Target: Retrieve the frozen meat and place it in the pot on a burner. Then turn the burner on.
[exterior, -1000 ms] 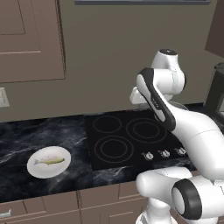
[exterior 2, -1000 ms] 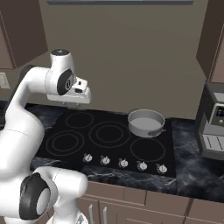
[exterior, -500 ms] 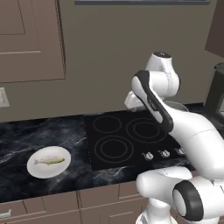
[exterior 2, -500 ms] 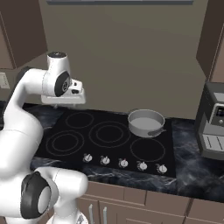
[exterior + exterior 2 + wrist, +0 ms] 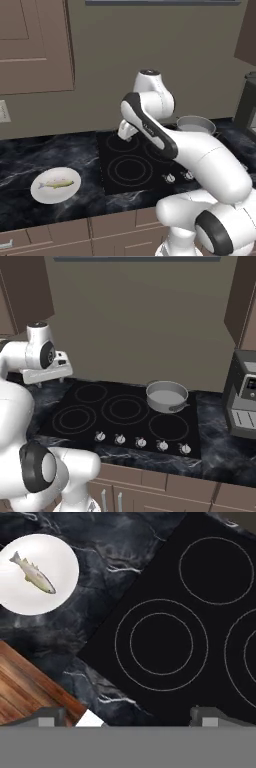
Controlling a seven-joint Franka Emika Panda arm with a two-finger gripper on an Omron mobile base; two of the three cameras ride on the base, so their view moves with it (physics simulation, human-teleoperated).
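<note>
The gripper point(image 5: 128, 716) hangs wide open and empty above the stove point(image 5: 165, 642), apparently to fetch the fish point(image 5: 34, 574) on its plate point(image 5: 62, 594).

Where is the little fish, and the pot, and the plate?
fish point(image 5: 56, 184), left base view, middle of its body
pot point(image 5: 167, 396), right base view, its front wall
plate point(image 5: 55, 554), hand view, bare white part

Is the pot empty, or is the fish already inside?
Empty: the pot shows only bare grey metal, and the fish lies on the plate.
</note>
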